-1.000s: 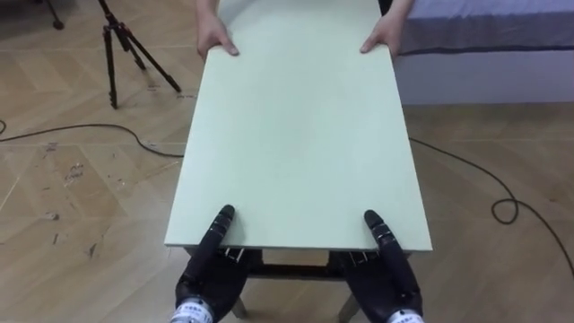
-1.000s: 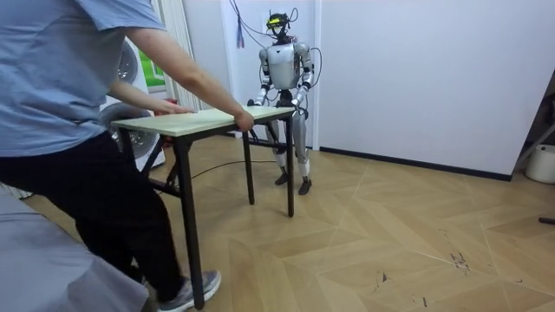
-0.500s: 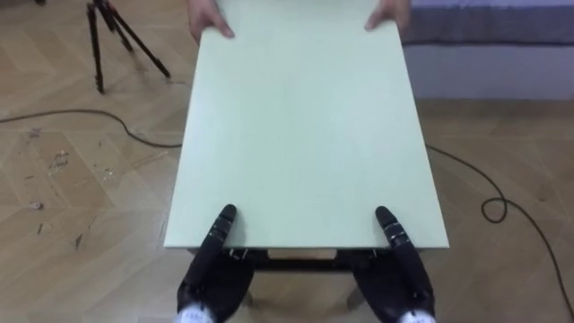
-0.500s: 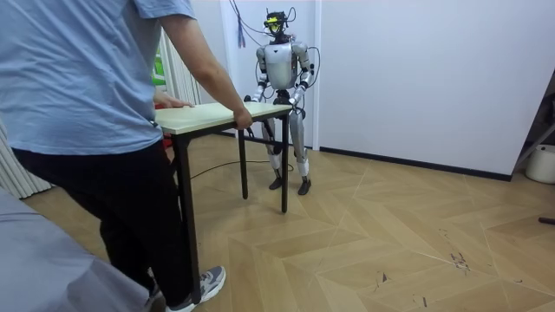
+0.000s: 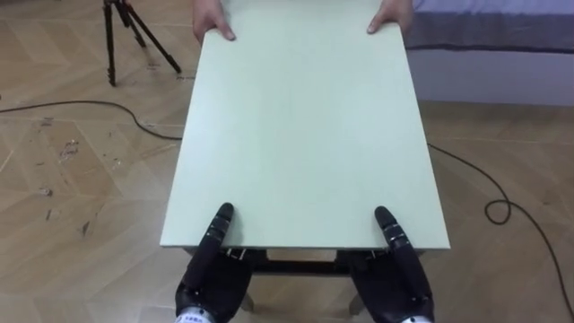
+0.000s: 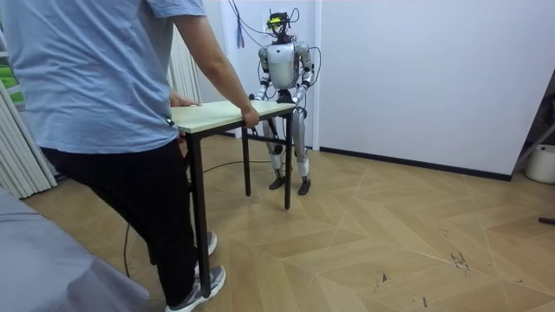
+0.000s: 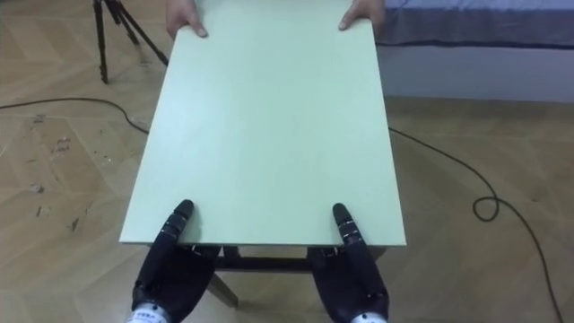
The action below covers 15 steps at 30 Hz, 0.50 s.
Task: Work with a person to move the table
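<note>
The left robot hand (image 7: pixel 170 260) and right robot hand (image 7: pixel 352 266) clasped the near edge of the pale surface (image 7: pixel 269 126), thumbs on top; a person's hands (image 7: pixel 184 20) held the side edges.

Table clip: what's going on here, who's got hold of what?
The robot and a person hold a pale green table between them. The robot's left hand and right hand clamp the near edge, thumbs on top. The person's hands grip the side edges. Whether the legs are off the floor, I cannot tell.
</note>
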Motion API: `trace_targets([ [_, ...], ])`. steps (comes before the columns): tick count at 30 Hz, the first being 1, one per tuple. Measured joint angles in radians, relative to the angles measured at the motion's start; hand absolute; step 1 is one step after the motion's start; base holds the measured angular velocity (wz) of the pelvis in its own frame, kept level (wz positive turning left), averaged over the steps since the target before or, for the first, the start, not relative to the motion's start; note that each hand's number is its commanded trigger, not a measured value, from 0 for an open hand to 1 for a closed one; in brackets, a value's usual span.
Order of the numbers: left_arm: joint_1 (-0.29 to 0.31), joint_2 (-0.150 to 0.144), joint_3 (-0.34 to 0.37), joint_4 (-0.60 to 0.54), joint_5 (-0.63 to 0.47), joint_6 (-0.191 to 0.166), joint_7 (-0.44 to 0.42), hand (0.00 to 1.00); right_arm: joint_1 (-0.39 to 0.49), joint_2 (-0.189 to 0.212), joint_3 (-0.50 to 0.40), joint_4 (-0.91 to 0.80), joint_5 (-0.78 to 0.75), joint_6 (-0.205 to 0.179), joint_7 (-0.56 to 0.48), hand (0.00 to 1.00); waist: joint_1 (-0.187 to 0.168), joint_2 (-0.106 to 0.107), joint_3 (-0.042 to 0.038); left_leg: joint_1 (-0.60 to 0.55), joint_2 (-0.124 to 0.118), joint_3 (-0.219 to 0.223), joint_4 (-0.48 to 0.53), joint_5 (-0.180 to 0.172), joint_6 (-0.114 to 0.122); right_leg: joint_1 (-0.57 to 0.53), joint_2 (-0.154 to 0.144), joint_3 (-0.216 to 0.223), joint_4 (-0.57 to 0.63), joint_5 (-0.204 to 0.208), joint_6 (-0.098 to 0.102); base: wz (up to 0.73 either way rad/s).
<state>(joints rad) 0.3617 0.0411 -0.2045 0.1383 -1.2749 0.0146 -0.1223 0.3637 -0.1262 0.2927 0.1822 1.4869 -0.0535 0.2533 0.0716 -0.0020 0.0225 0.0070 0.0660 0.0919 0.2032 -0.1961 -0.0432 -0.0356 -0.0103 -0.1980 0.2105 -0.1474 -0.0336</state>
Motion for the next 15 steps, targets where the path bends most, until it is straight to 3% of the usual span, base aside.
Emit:
trace_targets([
  [8, 0.014, 0.011, -0.032, 0.000, 0.002, -0.042, 0.001, 1.00, 0.024, 0.002, 0.013, 0.000, 0.003, -0.013, -0.002, 1.00, 0.002, -0.004, 0.0024, -0.020, -0.002, 0.000, 0.016, 0.005, 0.007, -0.019, -0.002, -0.001, 0.016, 0.004, -0.002, 0.01],
  [15, 0.025, 0.047, -0.066, -0.010, -0.028, -0.068, 0.001, 1.00, 0.032, -0.006, 0.048, -0.001, 0.017, -0.047, -0.001, 1.00, -0.012, -0.010, 0.0060, -0.071, 0.009, -0.007, 0.082, -0.004, 0.004, -0.049, 0.003, -0.005, 0.044, 0.005, -0.007, 0.02],
])
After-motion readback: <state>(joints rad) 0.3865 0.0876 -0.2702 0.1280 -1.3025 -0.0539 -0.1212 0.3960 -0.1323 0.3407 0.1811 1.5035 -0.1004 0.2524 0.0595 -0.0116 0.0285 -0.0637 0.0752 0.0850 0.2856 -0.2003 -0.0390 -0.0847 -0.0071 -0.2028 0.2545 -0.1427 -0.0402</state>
